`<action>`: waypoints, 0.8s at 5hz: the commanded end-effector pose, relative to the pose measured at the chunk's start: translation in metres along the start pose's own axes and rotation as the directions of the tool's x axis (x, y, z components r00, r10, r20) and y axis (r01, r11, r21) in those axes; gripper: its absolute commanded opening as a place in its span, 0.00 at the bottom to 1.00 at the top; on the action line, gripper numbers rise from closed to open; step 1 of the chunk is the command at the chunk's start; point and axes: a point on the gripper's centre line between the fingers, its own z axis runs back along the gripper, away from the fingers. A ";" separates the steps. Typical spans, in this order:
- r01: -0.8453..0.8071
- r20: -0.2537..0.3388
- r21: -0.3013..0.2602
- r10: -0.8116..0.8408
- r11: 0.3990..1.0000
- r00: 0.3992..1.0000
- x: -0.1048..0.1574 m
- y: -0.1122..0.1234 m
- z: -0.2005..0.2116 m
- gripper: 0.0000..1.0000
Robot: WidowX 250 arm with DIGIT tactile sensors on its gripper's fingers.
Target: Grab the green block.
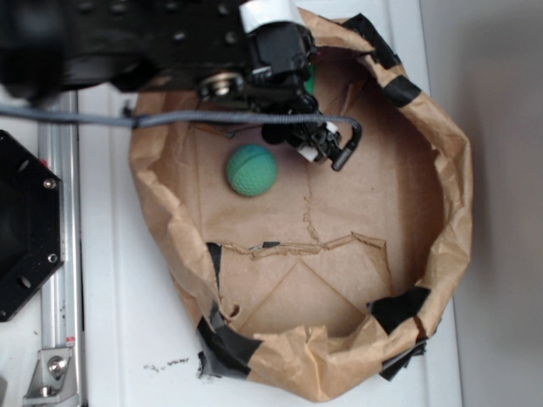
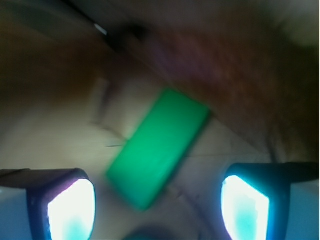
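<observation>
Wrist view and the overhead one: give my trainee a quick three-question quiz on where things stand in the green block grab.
1. True or false: in the wrist view the gripper has its fingers spread, with the green block lying diagonally between and just ahead of them.
2. Multiple choice: in the exterior view the green ball rests on A) the white table, B) the floor of the paper bag, C) the black plate at left.
3. Fill in: in the exterior view the block is mostly hidden behind the ____.

Key: 1 true; 2 B; 3 arm.
</observation>
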 end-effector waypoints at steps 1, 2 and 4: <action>-0.075 -0.026 -0.004 0.075 0.997 0.997 0.034 -0.007 -0.024 1.00; -0.062 -0.040 -0.003 0.061 0.998 0.997 0.032 -0.017 -0.029 1.00; 0.008 -0.121 0.028 -0.004 1.000 0.993 0.015 -0.038 -0.046 1.00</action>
